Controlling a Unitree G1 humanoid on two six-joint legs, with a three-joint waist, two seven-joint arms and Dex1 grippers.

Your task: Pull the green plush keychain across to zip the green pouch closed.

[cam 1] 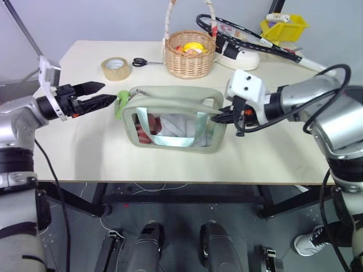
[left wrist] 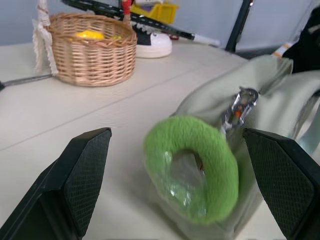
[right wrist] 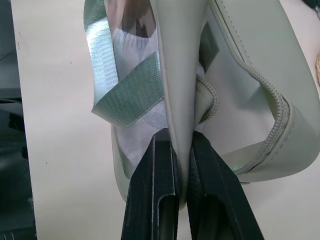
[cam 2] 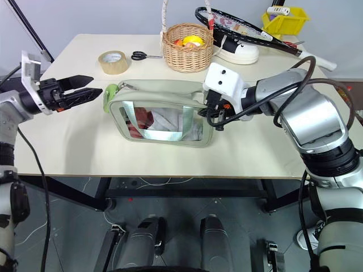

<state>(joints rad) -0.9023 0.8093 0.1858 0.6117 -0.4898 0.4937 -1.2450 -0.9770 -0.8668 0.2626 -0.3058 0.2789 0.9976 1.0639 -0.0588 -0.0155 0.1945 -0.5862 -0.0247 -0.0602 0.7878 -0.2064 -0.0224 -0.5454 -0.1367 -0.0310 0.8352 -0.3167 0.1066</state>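
Observation:
The green pouch (cam 1: pixel 170 94) lies in the middle of the table, its clear window facing me and its ribbon handle draped over it. The green plush keychain (cam 1: pixel 121 102) hangs at the pouch's left end by the metal zipper pull (left wrist: pixel 240 102). My left gripper (cam 1: pixel 109 92) is open and level, its tips just left of the keychain; in the left wrist view the plush ring (left wrist: pixel 192 160) sits between the two fingers (left wrist: pixel 82 175). My right gripper (cam 1: pixel 218 117) is shut on the pouch's right end, its fingers (right wrist: pixel 150 200) pinching the pale green rim. The zipper (right wrist: pixel 270 95) gapes open there.
Behind the pouch stand a wicker basket (cam 1: pixel 190 54), a tape roll (cam 1: pixel 115 68) and scissors (cam 1: pixel 146 62). A tennis racket (cam 1: pixel 249 37) rests over a white shoe (cam 1: pixel 241 58) at the back right, near a yellow bin (cam 1: pixel 283 25). The table's front edge (cam 1: pixel 170 177) is close.

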